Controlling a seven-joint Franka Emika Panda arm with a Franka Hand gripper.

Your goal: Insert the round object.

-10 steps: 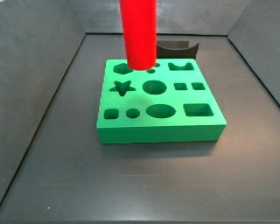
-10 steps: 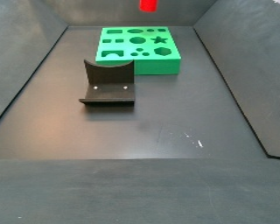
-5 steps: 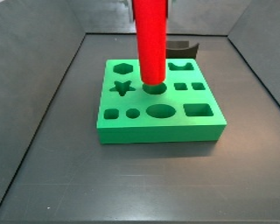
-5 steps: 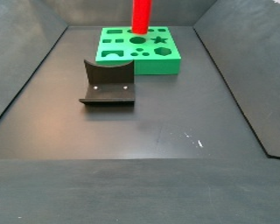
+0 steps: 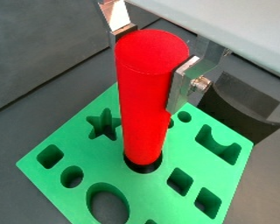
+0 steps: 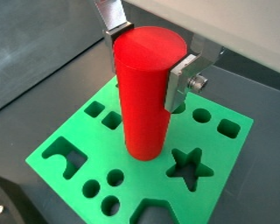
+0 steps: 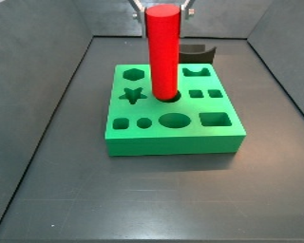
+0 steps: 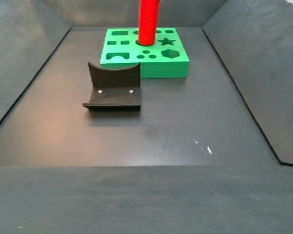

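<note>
The round object (image 5: 143, 96), a tall bright red cylinder, is held upright with its lower end just over a round hole of the green block (image 5: 78, 144). It shows the same way in the other wrist view (image 6: 145, 87) and in both side views (image 7: 162, 52) (image 8: 146, 23). My gripper (image 5: 150, 66) is over the green block (image 7: 167, 140), its silver fingers (image 6: 178, 83) pressed against opposite sides of the cylinder near its flat top. No gap shows between fingers and cylinder. The block has several other shaped holes, among them a star (image 7: 133, 95).
The dark fixture (image 8: 113, 89) stands on the floor apart from the green block (image 8: 149, 71), and shows just behind the block in a side view (image 7: 196, 52). Grey walls enclose the dark floor (image 8: 149, 146) on the sides.
The cylinder came over the block's round hole and has come down close to it. Its top, earlier out of frame, now shows, with the gripper fingers beside it.
</note>
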